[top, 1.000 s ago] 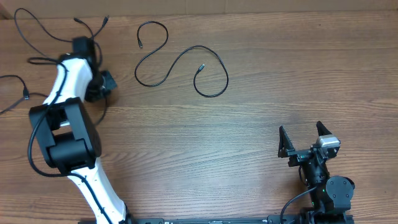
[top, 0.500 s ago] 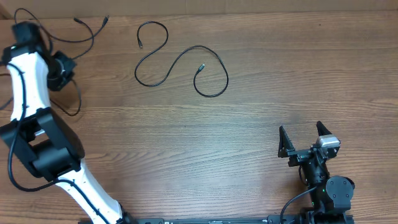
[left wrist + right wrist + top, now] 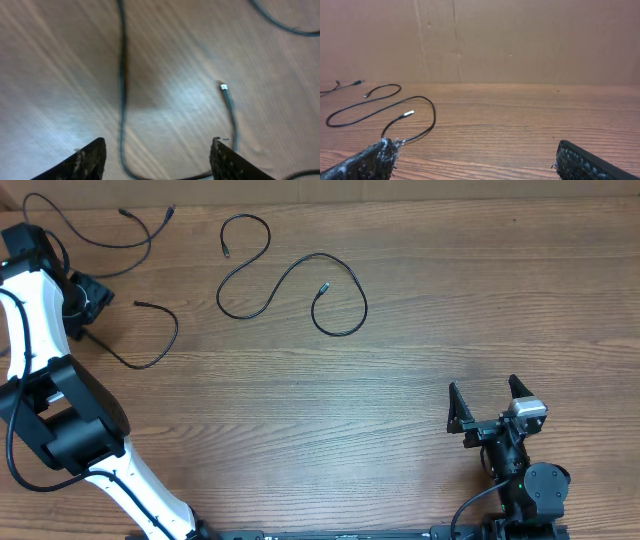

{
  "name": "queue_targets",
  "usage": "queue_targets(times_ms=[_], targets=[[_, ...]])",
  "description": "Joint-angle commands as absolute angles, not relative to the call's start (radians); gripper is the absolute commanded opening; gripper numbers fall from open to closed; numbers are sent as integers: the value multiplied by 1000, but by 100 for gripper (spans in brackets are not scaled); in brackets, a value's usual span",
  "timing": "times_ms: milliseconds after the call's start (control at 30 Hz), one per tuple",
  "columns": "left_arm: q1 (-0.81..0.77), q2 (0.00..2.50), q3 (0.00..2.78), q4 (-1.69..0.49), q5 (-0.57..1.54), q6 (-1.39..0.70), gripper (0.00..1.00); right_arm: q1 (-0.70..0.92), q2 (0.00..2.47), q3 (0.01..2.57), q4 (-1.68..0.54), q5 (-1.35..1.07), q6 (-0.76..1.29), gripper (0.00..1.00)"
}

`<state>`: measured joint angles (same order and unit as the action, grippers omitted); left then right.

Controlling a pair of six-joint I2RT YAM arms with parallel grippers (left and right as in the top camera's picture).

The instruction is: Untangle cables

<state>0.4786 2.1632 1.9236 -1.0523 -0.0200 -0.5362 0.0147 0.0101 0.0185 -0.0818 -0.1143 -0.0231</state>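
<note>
Three thin black cables lie apart on the wooden table. One cable [image 3: 176, 328] [image 3: 121, 75] curls in a hook beside my left gripper [image 3: 90, 305] [image 3: 157, 160], which is open just above it. The strand runs on the wood between the jaws, held by nothing, and its plug end [image 3: 223, 87] lies just ahead. A second cable [image 3: 125, 213] sprawls at the far left corner. A third, S-shaped cable [image 3: 365, 300] [image 3: 385, 107] lies at the middle back. My right gripper [image 3: 490, 405] [image 3: 475, 160] stands open and empty at the front right, far from all of them.
The left arm's white links [image 3: 40, 310] reach along the table's left edge. A brown cardboard wall [image 3: 520, 40] closes off the far side of the table. Bare wood [image 3: 400, 380] spreads between the S-shaped cable and the right gripper.
My left arm swung left, dragging one cable out of the far-left bunch. Its jaws then opened and let go; that cable now lies alone in a hook. The right arm stayed still.
</note>
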Motion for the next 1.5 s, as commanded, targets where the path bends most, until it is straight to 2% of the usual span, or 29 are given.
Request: queue_targets(times_ms=[0,200,367,600,667,933,1000,1033,1200,1300,1467], targets=[[485,2171,1944,-1067,-139,-493,71,14,3,9,-77,-105,-31,100],[558,2171,1942,-1032,-163,-493,67,14,3,9,-77,-105,-31,100],[598,2171,1921,-970,-137,-493,68,14,3,9,-77,-105,-31,100],[567,2172,1805,-805,-67,-435,67,14,3,9,-77,-105,-31,100],[555,2172,1777,-773,-59,-426,70,14,3,9,-77,-105,-31,100],[536,2205,1720,-762,-58,-421,70,14,3,9,-77,-105,-31,100],[537,2223,1720,-774,-54,-422,63,14,3,9,-77,-105,-31,100],[537,2238,1720,-778,-53,-413,56,14,3,9,-77,-105,-31,100],[537,2283,1720,-786,-51,-396,53,14,3,9,-77,-105,-31,100],[537,2297,1720,-792,-51,-396,38,14,3,9,-77,-105,-31,100],[537,2300,1720,-825,25,-397,4,14,3,9,-77,-105,-31,100]])
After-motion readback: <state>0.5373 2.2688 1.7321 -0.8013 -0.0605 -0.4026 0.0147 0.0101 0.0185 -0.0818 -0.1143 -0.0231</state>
